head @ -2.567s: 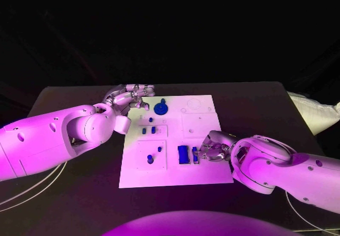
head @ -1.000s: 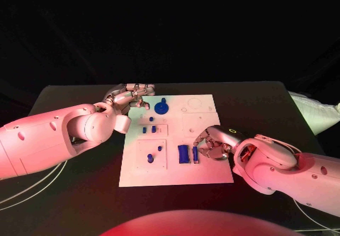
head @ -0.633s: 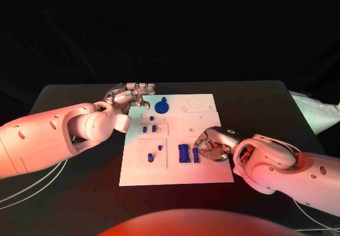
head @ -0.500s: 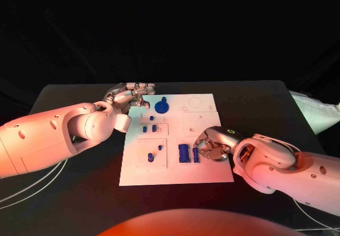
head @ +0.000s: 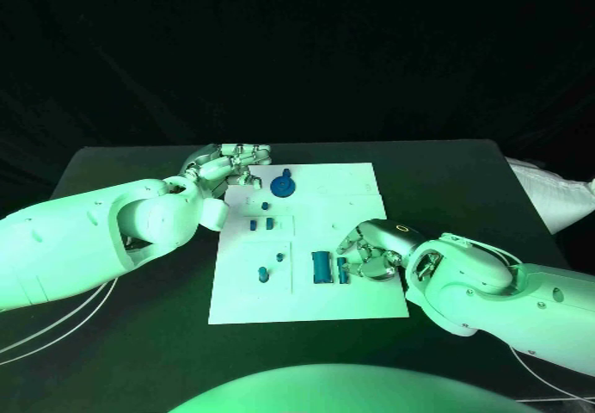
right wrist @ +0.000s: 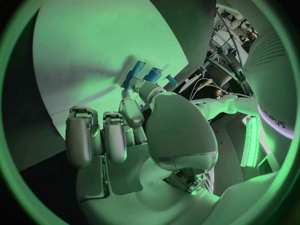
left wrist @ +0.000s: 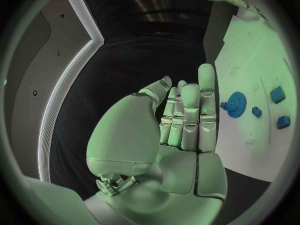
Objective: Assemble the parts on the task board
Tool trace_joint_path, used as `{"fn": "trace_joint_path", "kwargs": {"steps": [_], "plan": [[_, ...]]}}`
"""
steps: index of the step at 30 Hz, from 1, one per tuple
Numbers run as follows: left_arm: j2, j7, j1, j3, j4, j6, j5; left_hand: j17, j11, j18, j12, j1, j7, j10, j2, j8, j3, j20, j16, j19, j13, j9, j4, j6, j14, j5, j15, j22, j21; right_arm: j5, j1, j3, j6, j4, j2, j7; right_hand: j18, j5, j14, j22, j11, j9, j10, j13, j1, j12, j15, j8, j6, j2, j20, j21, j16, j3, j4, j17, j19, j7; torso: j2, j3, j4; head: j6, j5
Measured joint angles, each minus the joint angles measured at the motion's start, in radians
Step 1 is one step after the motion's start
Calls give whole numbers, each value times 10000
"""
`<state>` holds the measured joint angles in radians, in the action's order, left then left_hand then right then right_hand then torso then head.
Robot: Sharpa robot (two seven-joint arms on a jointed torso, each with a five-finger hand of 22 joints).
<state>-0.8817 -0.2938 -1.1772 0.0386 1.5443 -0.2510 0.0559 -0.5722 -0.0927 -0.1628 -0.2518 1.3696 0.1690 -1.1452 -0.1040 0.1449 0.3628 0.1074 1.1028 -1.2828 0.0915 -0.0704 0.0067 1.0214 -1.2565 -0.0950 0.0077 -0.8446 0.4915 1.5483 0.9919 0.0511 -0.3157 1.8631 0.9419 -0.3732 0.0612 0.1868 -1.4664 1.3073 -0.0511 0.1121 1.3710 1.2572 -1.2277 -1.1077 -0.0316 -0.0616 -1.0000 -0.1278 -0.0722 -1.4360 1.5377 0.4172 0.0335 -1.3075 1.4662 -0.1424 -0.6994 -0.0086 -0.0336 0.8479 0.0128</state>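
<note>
The white task board [head: 356, 297] lies mid-table. My right hand [head: 367, 256] is at its near right part, and its thumb and a finger are parted at a narrow blue bar [head: 342, 270] that stands beside a wider blue bar [head: 320, 267]. In the right wrist view the fingertips [right wrist: 139, 91] are apart near the blue bar [right wrist: 132, 75], with the other fingers curled. My left hand [head: 233, 167] hovers at the board's far left corner with its fingers straight and holds nothing. A blue gear [head: 284, 187] lies just to its right, also visible as the gear [left wrist: 237, 104] past the fingers [left wrist: 189, 116].
Small blue pieces [head: 260, 224] stand in the board's left column, with a peg [head: 263, 274] nearer me. The black table [head: 124, 327] runs around the board. White cables [head: 50, 331] hang at the near left.
My right hand has crept a little left and farther up the board, over the narrow bar. The left hand and the parts have stayed put.
</note>
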Motion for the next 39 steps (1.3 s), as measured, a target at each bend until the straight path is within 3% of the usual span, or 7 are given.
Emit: {"fn": "trace_joint_path", "kwargs": {"steps": [6, 12, 28, 34, 37, 39], "plan": [[-4, 9, 0, 0, -2, 0, -5, 1, 0, 1, 0, 0, 2, 0, 0, 4, 0, 0, 0, 0, 0, 0, 0, -2, 0, 0, 0, 0, 0, 40, -47, -2, -222, -136, -127, 4, 0, -810, -1, 5, -36, -172, -35, -93, 0, 50, 32, 0, 142, 0, 0, 0, 0, -345, -75, 0, 0, -39, 0, 0, 5, 1, 14], [-6, 20, 0, 0, -2, 1, -9, 24, 0, 0, 0, 0, 36, 0, 0, 51, 0, 0, 0, 0, 0, 0, 0, -37, 0, 0, 0, -1, 0, 95, -85, -2, -380, -264, -210, 7, 0, -1179, -1, 8, -36, -245, -35, -102, -86, 50, 32, 0, 142, 86, 1, 0, 0, -531, -105, 1, 0, -39, -1, 1, 4, 14, 29], [-8, 49, 0, 0, -3, 6, -18, 23, 0, 0, 0, 0, 36, 0, 0, 51, 0, 0, 0, 0, -1, 0, 0, -36, 0, 0, 1, -1, 0, 172, -135, -4, -454, -484, -294, 60, 0, -1349, -2, 6, -36, -273, -33, 6, -265, -130, 32, -105, -198, 265, 1, 0, -1, -755, -51, 2, 0, 47, -1, 8, 0, 50, 53], [-2, 54, 1, 0, -35, 7, -23, 23, 0, 0, 0, 0, 36, 0, 0, 51, 1, 0, 0, 0, -2, 0, 0, -36, 1, 0, 1, -1, 0, 16, -155, -7, -889, -284, -117, 303, 0, -1348, -2, 5, 2, -335, 5, 27, -250, -131, 31, -105, -228, 249, 2, 0, -1, -1111, -185, 1, 0, 76, 17, 1, -12, -6, 58], [21, 54, 6, 0, -91, 7, -24, 39, 0, 0, 0, 0, 35, 0, 0, 51, 1, 0, 0, 0, -1, 0, 1, -36, 1, 0, 1, 1, 0, -541, -11, -31, -1259, -139, 83, 639, 0, -1348, -2, 5, 29, -388, -23, -26, -159, -131, 31, -105, -228, 158, 2, 83, -47, -1335, -294, -6, 0, 76, 50, -9, -12, -73, 31], [46, 47, 20, 0, -136, 6, -22, 84, 0, 0, 0, 0, 36, -1, 0, 51, -8, 0, 0, 0, -2, 0, 9, -36, 1, 0, 1, 12, 1, -1220, 224, -57, -1464, -157, 181, 926, 0, -1251, -2, -117, 16, -417, -200, -188, -159, 108, 31, -63, -172, 158, -38, 269, -206, -1455, -337, -6, -40, 23, 94, -27, -13, -129, 13]]}}
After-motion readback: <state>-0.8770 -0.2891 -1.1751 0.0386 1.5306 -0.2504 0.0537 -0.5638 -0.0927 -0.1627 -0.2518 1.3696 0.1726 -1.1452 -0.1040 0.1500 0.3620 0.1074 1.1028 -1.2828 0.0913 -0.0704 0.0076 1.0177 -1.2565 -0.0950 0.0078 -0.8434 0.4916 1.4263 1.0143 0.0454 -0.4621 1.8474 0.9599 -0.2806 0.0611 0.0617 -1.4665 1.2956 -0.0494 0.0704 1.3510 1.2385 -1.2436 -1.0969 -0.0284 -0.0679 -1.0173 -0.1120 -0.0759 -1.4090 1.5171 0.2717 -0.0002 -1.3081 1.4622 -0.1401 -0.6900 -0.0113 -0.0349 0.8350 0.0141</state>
